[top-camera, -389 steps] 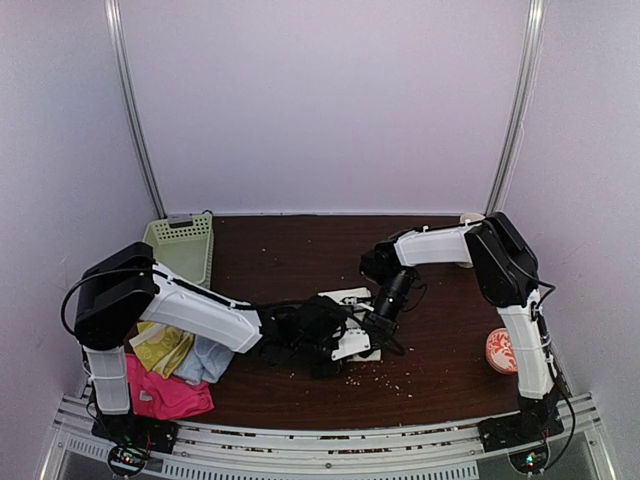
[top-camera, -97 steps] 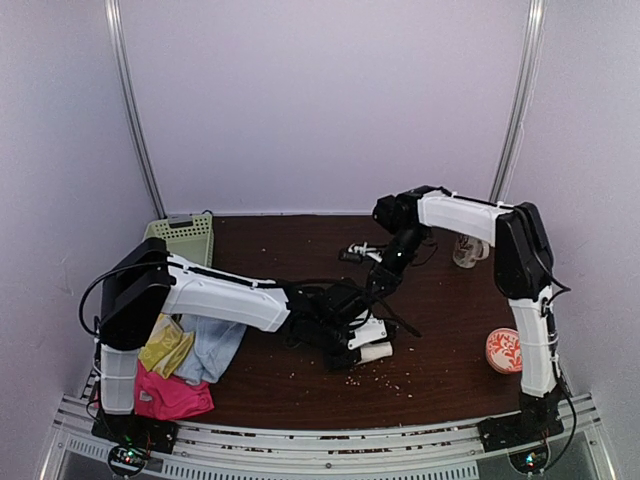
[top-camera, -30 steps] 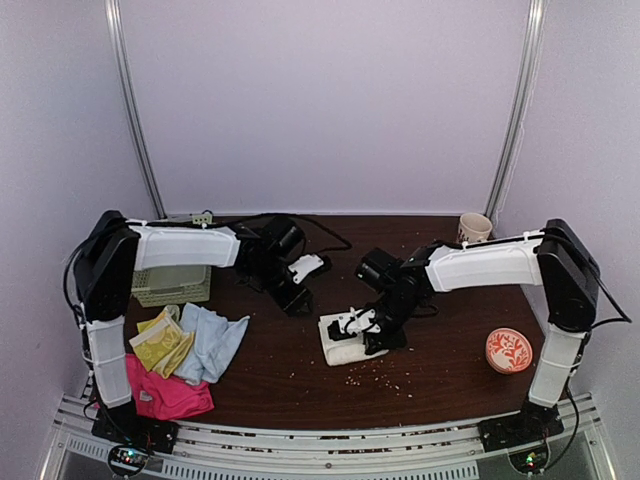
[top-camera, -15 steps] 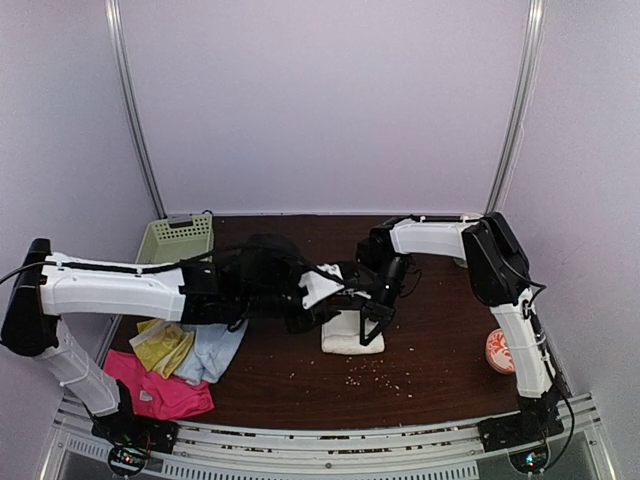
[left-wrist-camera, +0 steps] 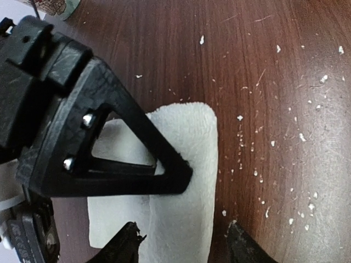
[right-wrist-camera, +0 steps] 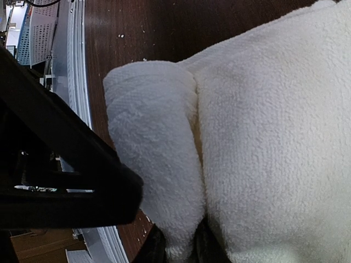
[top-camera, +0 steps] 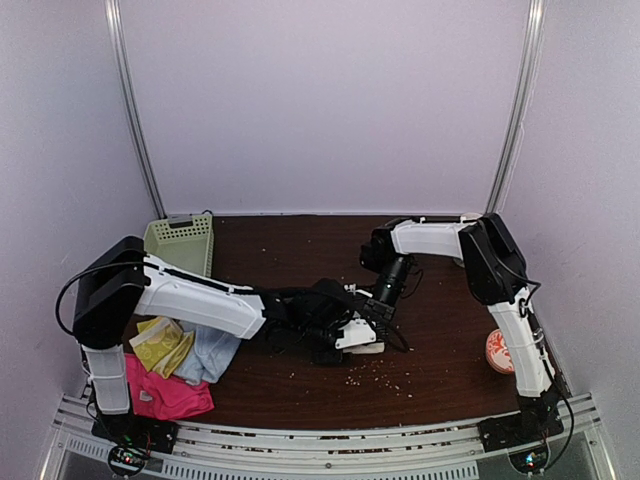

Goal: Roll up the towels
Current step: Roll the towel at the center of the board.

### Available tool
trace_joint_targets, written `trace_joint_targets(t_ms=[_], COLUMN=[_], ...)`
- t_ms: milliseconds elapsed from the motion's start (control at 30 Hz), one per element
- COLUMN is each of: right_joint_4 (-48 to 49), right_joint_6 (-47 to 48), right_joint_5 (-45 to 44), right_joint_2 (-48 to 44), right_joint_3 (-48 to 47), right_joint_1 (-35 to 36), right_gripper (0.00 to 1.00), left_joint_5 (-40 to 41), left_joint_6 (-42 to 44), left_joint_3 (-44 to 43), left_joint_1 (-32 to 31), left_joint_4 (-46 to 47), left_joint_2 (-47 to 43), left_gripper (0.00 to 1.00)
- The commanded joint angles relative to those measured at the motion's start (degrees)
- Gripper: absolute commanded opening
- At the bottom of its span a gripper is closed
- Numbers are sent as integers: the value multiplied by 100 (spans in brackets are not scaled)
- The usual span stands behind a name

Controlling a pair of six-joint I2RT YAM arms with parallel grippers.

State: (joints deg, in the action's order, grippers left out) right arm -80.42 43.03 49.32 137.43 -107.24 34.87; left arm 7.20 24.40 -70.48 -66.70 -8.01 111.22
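right gripper (right-wrist-camera: 177, 246) pinching rolled edge of cream towel (right-wrist-camera: 263, 137), tips mostly cut off; left gripper (left-wrist-camera: 184, 244) spread astride roll, contact unclear

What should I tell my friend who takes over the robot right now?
Left claw: open, straddling the white towel.
Right claw: shut on that towel's rolled edge.
Done: white towel partly rolled.
To do: finish that roll, then roll the blue towel, yellow-green towel and pink towel, heaped unrolled at near left.

Pale green slotted basket (top-camera: 182, 245), brown table (top-camera: 280, 250), red patterned disc (top-camera: 499, 350)
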Motion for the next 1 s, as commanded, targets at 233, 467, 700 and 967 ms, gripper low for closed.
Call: trace_joint_targets(t_ms=[233, 467, 700, 967], right_joint_4=[563, 414, 437, 900], right_joint_6=[-15, 108, -292, -1028], right_joint_5=[-1039, -890, -739, -995], right_joint_2=[174, -271, -1618, -3321], right_joint_3=[408, 238, -111, -45], right_joint_1=[-16, -15, -98, -796], right_gripper=[19, 22, 40, 45], left_joint_5=[474, 495, -10, -1266], left_joint_6=[174, 29, -463, -1361], left_joint_3=[-381, -405, -770, -1213], left_joint_1=[17, 16, 16, 165], left_joint_4=[185, 11, -1039, -2248], left_joint_2=[677, 616, 636, 1009], left_gripper=[52, 32, 20, 17])
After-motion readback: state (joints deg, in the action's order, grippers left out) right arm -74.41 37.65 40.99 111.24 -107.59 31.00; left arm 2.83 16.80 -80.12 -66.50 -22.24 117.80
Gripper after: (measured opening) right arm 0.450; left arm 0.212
